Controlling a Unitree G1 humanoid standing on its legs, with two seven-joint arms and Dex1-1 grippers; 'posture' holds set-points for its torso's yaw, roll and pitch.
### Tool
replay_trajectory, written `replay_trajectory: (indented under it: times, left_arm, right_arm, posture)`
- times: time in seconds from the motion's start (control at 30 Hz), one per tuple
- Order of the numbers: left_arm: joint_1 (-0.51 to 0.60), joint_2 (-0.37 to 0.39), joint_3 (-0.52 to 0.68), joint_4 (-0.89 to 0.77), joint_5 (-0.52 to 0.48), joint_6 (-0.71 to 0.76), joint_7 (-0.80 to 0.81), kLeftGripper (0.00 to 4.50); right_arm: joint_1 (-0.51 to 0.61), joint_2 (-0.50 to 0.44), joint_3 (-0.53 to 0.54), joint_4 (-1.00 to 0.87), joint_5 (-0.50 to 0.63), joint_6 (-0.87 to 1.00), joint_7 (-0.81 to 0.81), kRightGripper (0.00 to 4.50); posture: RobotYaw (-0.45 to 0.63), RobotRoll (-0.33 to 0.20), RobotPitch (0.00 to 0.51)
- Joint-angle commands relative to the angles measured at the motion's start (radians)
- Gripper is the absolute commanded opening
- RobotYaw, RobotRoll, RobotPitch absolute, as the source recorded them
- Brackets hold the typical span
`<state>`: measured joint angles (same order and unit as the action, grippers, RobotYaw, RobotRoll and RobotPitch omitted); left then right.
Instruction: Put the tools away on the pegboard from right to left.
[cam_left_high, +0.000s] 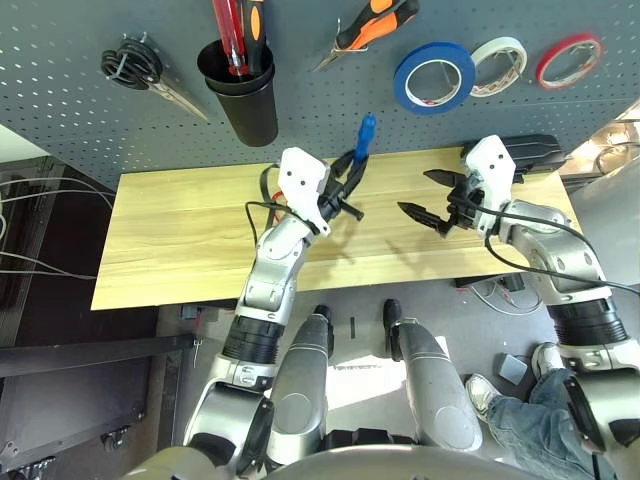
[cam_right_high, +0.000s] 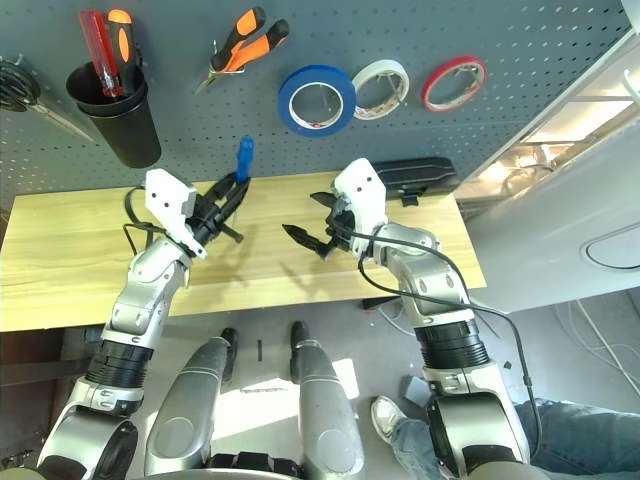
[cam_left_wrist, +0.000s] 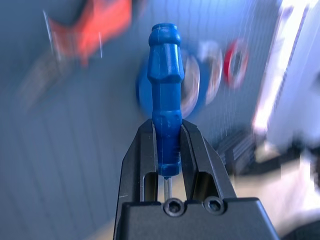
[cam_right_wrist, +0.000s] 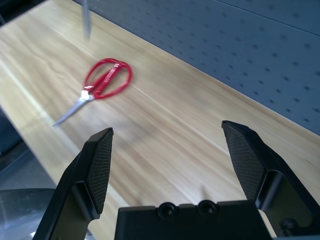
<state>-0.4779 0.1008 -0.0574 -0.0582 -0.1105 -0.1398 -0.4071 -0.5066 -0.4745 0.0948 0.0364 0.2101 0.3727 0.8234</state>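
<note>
Presently on view: a pale wooden tabletop (cam_left_high: 180, 240) set against the pegboard (cam_left_high: 300, 120), a dark grey-blue panel pierced with a grid of small holes.

Left claw (cam_left_wrist: 167, 150): raised above the tabletop, closed on the blue-handled screwdriver (cam_left_high: 365, 137), gripping low on the handle, whose free end points up toward the pegboard.

Right claw (cam_right_wrist: 167, 155): held over the right part of the tabletop, jaws spread wide, nothing between them.

Red-handled scissors (cam_right_wrist: 102, 85): lying flat on the tabletop, blades closed, well apart from the right claw.

Hung on the pegboard, right to left: a red tape roll (cam_left_high: 568, 60), a white tape roll (cam_left_high: 497, 65), the wide blue tape roll (cam_left_high: 434, 77), the orange-and-black-handled pliers (cam_left_high: 372, 25), then a black cup (cam_left_high: 240, 90) holding a red-handled and an orange-handled screwdriver, then black-handled scissors (cam_left_high: 140, 70) at far left.

A black case (cam_right_high: 415, 178) lies at the tabletop's right end, beside the pegboard.
</note>
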Motion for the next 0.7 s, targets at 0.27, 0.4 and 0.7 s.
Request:
replay_trajectory:
  times: [0.27, 0.4, 0.7]
  left_arm:
    - [-0.293, 0.085, 0.118, -0.105, -0.016, 0.009, 0.092, 0.53]
    - [-0.378, 0.148, 0.153, -0.069, 0.015, 0.021, 0.121, 0.53]
    - [-0.405, 0.278, 0.211, 0.042, 0.053, 0.118, 0.180, 0.53]
  right_arm:
    - [-0.052, 0.066, 0.019, -0.037, 0.041, -0.029, 0.034, 4.50]
    - [-0.095, 0.117, 0.010, -0.046, 0.059, -0.012, 0.007, 4.50]
    - [-0.131, 0.139, 0.026, -0.009, 0.053, -0.024, 0.000, 4.50]
  posture:
    - [0.08, 0.000, 0.364]
    - [0.08, 0.000, 0.366]
    - [0.10, 0.000, 0.363]
